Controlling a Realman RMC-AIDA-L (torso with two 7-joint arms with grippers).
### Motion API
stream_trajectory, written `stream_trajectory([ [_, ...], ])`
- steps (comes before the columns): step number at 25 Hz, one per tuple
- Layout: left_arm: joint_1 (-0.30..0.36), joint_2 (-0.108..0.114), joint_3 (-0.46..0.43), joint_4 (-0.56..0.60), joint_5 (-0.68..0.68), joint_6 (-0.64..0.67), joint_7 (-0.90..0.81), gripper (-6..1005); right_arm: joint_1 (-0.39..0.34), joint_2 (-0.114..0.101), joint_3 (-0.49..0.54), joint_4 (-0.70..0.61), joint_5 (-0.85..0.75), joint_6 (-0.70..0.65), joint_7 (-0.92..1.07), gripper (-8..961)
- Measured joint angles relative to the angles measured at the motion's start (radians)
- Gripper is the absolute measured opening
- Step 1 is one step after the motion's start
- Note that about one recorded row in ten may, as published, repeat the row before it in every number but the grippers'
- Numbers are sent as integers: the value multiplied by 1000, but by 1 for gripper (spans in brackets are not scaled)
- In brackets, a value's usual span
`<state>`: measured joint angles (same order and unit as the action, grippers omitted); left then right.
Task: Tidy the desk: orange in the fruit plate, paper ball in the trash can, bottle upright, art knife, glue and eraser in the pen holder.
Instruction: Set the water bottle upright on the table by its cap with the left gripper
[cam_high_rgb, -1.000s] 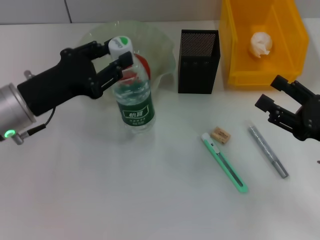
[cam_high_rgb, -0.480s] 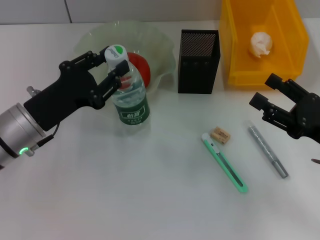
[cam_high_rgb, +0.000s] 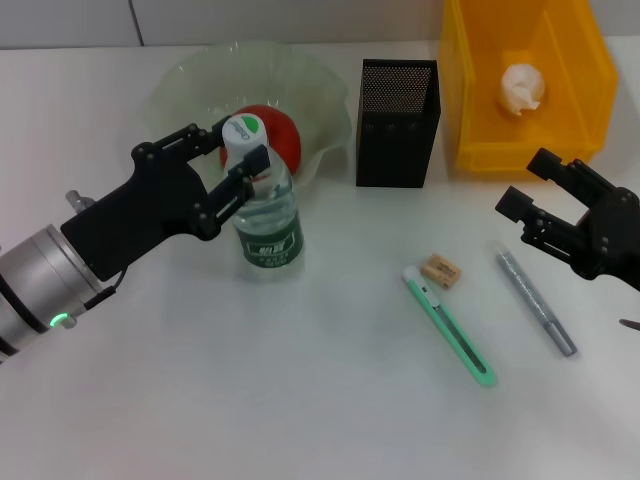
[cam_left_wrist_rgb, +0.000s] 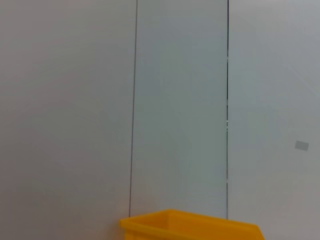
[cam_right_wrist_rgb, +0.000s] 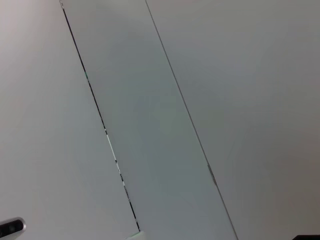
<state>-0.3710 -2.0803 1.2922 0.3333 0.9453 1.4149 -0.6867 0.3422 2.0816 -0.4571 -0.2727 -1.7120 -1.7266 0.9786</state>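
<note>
A clear bottle (cam_high_rgb: 268, 215) with a green label and white cap stands upright in front of the fruit plate (cam_high_rgb: 190, 75). My left gripper (cam_high_rgb: 236, 145) is shut on its neck just under the cap. The orange (cam_high_rgb: 275, 130) lies in the plate behind the bottle. The paper ball (cam_high_rgb: 522, 87) sits in the yellow trash can (cam_high_rgb: 470, 110). The eraser (cam_high_rgb: 440, 270), the green art knife (cam_high_rgb: 450, 325) and the grey glue stick (cam_high_rgb: 535, 300) lie on the table, near the black mesh pen holder (cam_high_rgb: 397, 120). My right gripper (cam_high_rgb: 528, 182) hangs open above the far end of the glue.
The white table (cam_high_rgb: 300, 400) stretches toward the near edge. In the left wrist view only a wall and the yellow trash can rim (cam_left_wrist_rgb: 190, 227) show. The right wrist view holds mostly wall panels.
The left gripper has lowered the bottle a little. The right gripper has drifted slightly left, still open.
</note>
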Motion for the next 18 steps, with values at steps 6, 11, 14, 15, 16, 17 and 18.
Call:
stream_trajectory([
  [6,3,0,6,-6,-1,19,3,509,0,1,0,3,0,0,-1,846],
  [11,9,0,4,-9,-2,39,-1,616,2,1,0,13,0,-1,-13,846],
  [14,13,0,-5,-23,-19,76,-1,681,2,2,0,13,0,-1,-14,845],
  [15,14,1,-7,-32,-33,91,0,702,3,2,-1,13,0,-1,-16,845],
  [16,17,2,-8,-41,-60,114,-1,724,4,2,-1,13,0,-2,-17,845],
  [17,20,4,-8,-45,-71,123,-2,745,5,2,-1,13,0,-3,-18,845],
  [18,29,7,-9,-50,-98,149,-11,767,6,1,0,14,0,-6,-19,845],
])
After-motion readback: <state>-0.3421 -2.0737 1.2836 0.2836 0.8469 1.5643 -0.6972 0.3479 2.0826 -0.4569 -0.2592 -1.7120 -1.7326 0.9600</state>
